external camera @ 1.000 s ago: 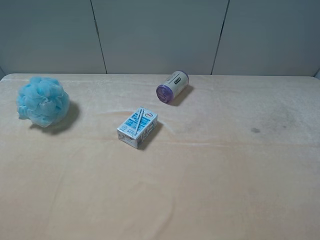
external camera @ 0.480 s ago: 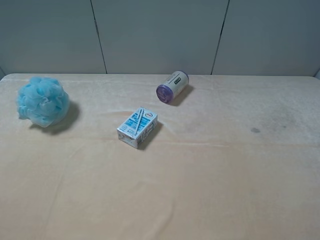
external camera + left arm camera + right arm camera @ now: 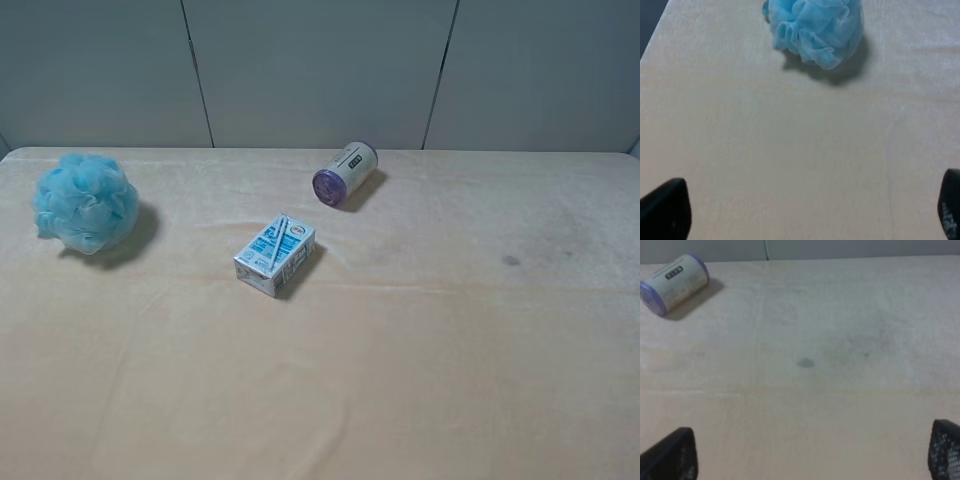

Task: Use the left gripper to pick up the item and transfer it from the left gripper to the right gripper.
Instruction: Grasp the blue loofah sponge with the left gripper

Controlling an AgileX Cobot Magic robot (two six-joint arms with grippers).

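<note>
The left gripper point(image 3: 807, 214) and the right gripper point(image 3: 807, 454) have jaws spread wide, holding nothing. The fluffy, light blue mesh bath pouf point(image 3: 86, 202), roughly ball-shaped, rests on the beige cloth-covered desk point(image 3: 430, 360).

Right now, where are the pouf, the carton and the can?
pouf point(image 3: 87, 202), high view, middle of the mesh.
carton point(image 3: 277, 247), high view, top face.
can point(image 3: 349, 166), high view, side wall.

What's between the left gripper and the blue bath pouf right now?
Nothing visible. In the left wrist view only bare table lies between the open left gripper and the pouf. The carton and can lie off toward the table's middle.
</note>
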